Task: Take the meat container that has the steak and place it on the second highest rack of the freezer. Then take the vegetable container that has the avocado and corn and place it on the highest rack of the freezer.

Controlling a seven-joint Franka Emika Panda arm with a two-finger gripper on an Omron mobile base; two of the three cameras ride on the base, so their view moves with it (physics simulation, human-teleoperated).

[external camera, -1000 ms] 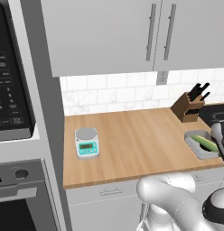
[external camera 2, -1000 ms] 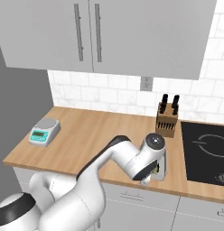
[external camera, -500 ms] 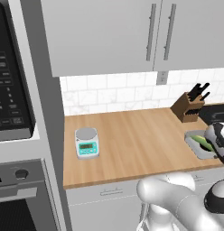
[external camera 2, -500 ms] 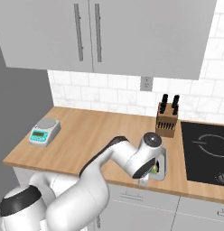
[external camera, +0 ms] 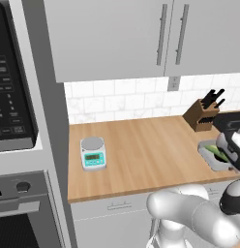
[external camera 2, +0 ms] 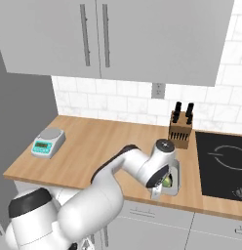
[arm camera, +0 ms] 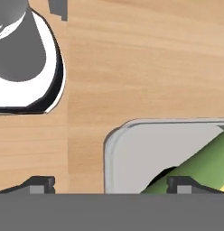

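My gripper (arm camera: 109, 184) is open wide and holds nothing; its two fingertips (arm camera: 41, 184) stand far apart, low over the worktop (arm camera: 145, 58). The vegetable container (arm camera: 132, 158) lies right under me. Its rounded corner and one long rim sit between my fingertips, so one fingertip is outside the rim over bare wood and the other is inside the tray, above a green vegetable piece (arm camera: 199, 167). I cannot tell if that fingertip touches it.

From the right base view, the vegetable container (external camera 2: 174, 181) rests near the front edge of the worktop (external camera 2: 93, 146), just beside the black cooktop (external camera 2: 220, 161). The knife block (external camera 2: 180, 132) stands behind it, apart from it, near the wall. On the other side of my gripper the wood is free as far as the small kitchen scale (external camera 2: 47, 141), which is well apart.
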